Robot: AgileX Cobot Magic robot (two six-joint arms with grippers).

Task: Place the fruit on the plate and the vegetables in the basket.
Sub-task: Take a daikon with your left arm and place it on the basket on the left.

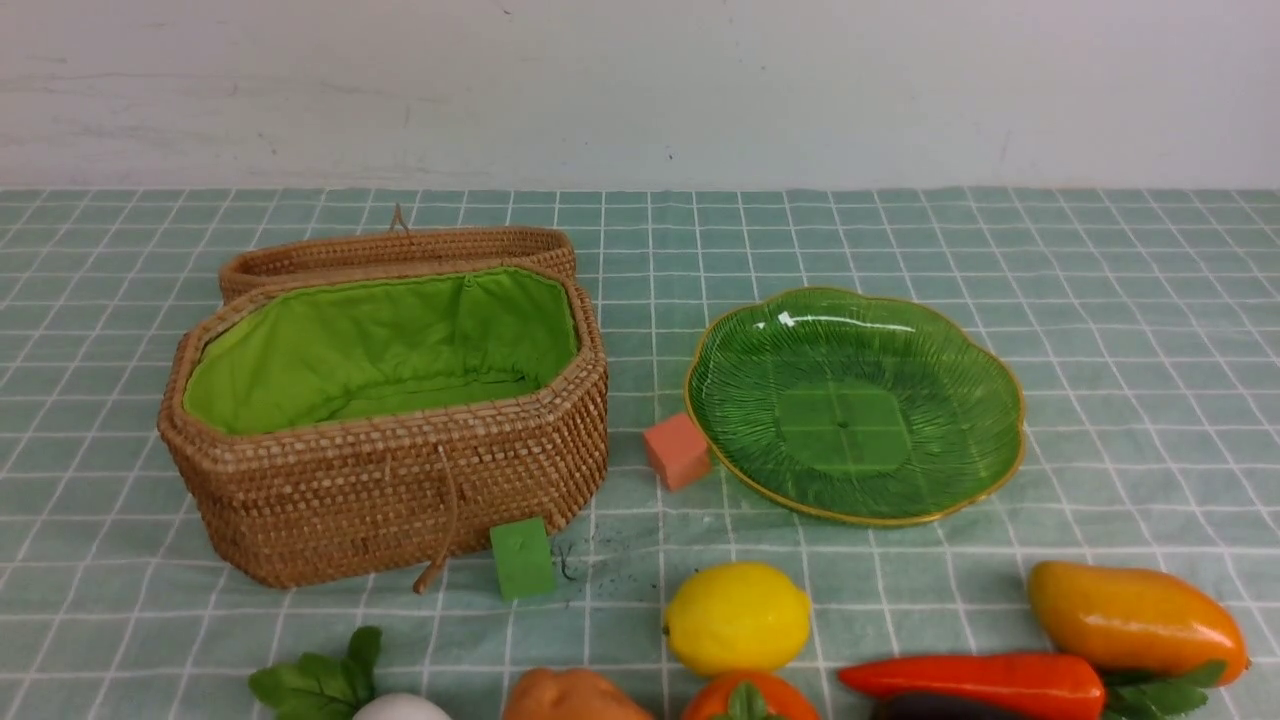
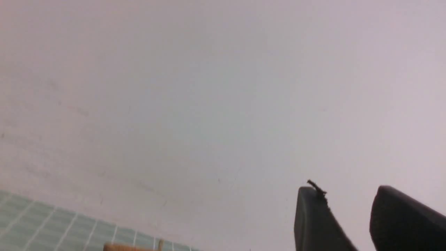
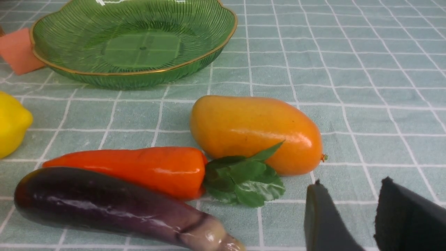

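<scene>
Hovering fingers, nothing sorted yet

Both pairs of fingers hold nothing. The right fingers (image 3: 324, 223) stand a narrow gap apart, close over the checked counter (image 3: 366, 69). Just ahead of them lies the mango (image 3: 254, 132). The carrot (image 3: 132, 169) is beside it, with its green leaves at the mango's side. The eggplant (image 3: 104, 205) lies just beside the carrot, on the side nearer the fingers. Farther off along that row sits the lemon (image 3: 10, 123). Well beyond the mango, the plate (image 3: 132, 45) is bare, with a pink cube (image 3: 17, 50) just beside its rim.

The left fingers (image 2: 313, 223) are likewise slightly parted and point at the pale wall (image 2: 209, 87). The basket (image 1: 380, 490) shows only as a sliver of wicker low ahead of them. Seen from the front, it stands open with its green lining bare, the lid (image 1: 400, 250) folded back behind it and a green cube (image 1: 521, 557) at its front wall. The radish (image 1: 400, 708), potato (image 1: 570, 698) and persimmon (image 1: 750, 700) lie on the counter's near edge.
</scene>
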